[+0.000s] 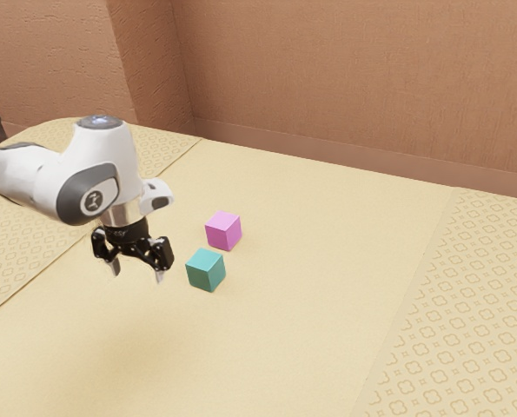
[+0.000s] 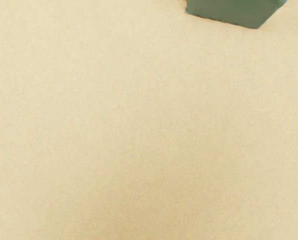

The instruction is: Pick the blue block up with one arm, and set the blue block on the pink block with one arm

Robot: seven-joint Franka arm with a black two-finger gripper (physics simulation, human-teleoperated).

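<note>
Hovering above the tabletop [image 1: 328,287] in the lower left of the exterior view, with fingers [image 1: 159,268] spread apart and pointing down, clamped on nothing. Hanging there from a white arm [image 1: 84,187] that enters from the exterior view's left edge.

Sitting just to the exterior view's right of those fingers, near but not touching: the blue block [image 1: 205,269], more teal than pure blue, resting flat on the tabletop a little left of the frame's centre and turned so that one corner faces the camera.

Standing just beyond it, up and slightly right in the frame: the pink block [image 1: 222,230], also flat on the tabletop, close to the blue block but apart from it, with nothing on top.

Seen from the wrist view: part of the blue block [image 2: 234,12], cut off by the frame's edge, off to one side of the hand rather than under it, with plain tan tabletop [image 2: 138,130] beside it.

Rising behind the tabletop in the exterior view: a brown wall [image 1: 371,69]. Running down the right side of the frame: a patterned band [image 1: 467,304] of the same tan colour.
</note>
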